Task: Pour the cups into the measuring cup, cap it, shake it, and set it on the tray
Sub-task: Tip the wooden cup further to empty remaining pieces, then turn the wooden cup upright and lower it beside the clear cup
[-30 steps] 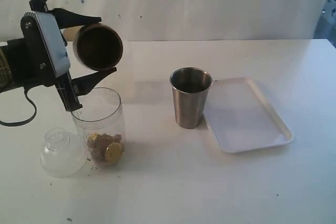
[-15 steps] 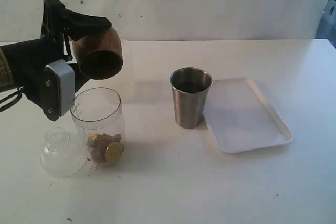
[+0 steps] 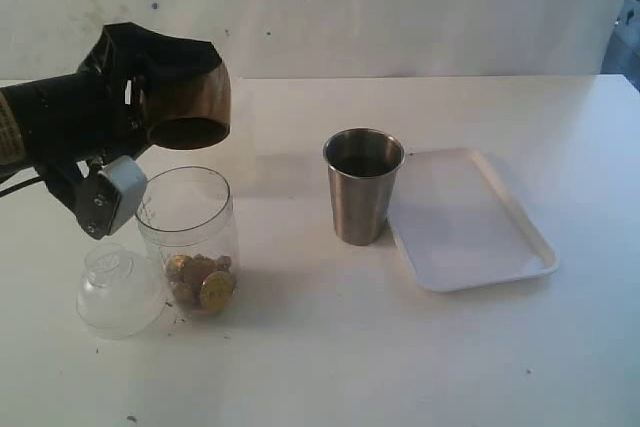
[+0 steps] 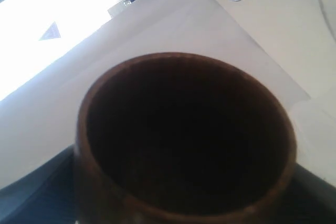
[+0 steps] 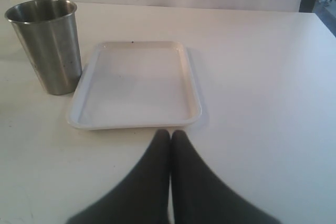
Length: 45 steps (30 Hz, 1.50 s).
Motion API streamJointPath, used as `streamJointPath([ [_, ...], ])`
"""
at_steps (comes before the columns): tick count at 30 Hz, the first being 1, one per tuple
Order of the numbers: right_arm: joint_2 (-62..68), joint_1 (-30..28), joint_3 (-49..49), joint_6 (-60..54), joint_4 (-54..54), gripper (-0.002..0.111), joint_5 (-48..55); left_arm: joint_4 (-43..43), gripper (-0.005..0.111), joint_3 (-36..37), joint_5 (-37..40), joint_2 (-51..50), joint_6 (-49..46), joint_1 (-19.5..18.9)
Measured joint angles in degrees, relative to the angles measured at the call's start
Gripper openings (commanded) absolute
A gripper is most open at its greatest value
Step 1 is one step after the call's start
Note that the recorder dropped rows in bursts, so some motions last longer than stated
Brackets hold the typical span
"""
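My left gripper (image 3: pixel 170 87) is shut on the brown wooden cup (image 3: pixel 190 102), holding it tipped mouth-down just above the clear measuring cup (image 3: pixel 190 237). Small gold and brown pieces lie at the bottom of the measuring cup. In the left wrist view the wooden cup (image 4: pixel 184 140) fills the frame and its inside looks dark. The steel tumbler (image 3: pixel 362 185) stands upright mid-table, seen as well in the right wrist view (image 5: pixel 47 45). Right of it lies the white tray (image 3: pixel 470 217), bare. My right gripper (image 5: pixel 170 136) is shut on nothing, hovering near the tray (image 5: pixel 134 82); it is outside the exterior view.
A clear dome-shaped lid (image 3: pixel 118 292) rests on the table just left of the measuring cup. A white wall runs behind the table's far edge.
My left wrist has rolled further, turning the wooden cup from mouth-sideways to mouth-down over the measuring cup. The tumbler, tray and lid have stayed put.
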<state>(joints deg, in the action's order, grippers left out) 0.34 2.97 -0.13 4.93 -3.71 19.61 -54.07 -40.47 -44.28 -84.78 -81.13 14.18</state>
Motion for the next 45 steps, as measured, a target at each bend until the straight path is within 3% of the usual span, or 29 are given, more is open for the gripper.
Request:
streamJointPath([
  [12,0.00,0.00,0.00,0.00,0.00,0.000,0.00,1.62,0.000,0.00,3.84,0.00,-4.77,0.00],
  [26,0.00,0.00,0.00,0.00,0.00,0.000,0.00,-9.71,0.000,0.00,8.98,-0.12,0.95,0.00],
  [31,0.00,0.00,0.00,0.00,0.00,0.000,0.00,-4.97,0.000,0.00,2.38,0.10,0.71,0.00],
  [34,0.00,0.00,0.00,0.00,0.00,0.000,0.00,-5.51,0.000,0.00,3.99,0.33,0.63,0.08],
  [37,0.00,0.00,0.00,0.00,0.00,0.000,0.00,2.15,0.000,0.00,3.32,0.33,7.71,0.08],
  [38,0.00,0.00,0.00,0.00,0.00,0.000,0.00,9.42,0.000,0.00,0.05,0.33,19.62,0.08],
  [42,0.00,0.00,0.00,0.00,0.00,0.000,0.00,32.61,0.000,0.00,-7.88,0.33,52.88,0.13],
  [45,0.00,0.00,0.00,0.00,0.00,0.000,0.00,54.70,0.000,-0.22,-9.67,0.33,64.40,0.13],
])
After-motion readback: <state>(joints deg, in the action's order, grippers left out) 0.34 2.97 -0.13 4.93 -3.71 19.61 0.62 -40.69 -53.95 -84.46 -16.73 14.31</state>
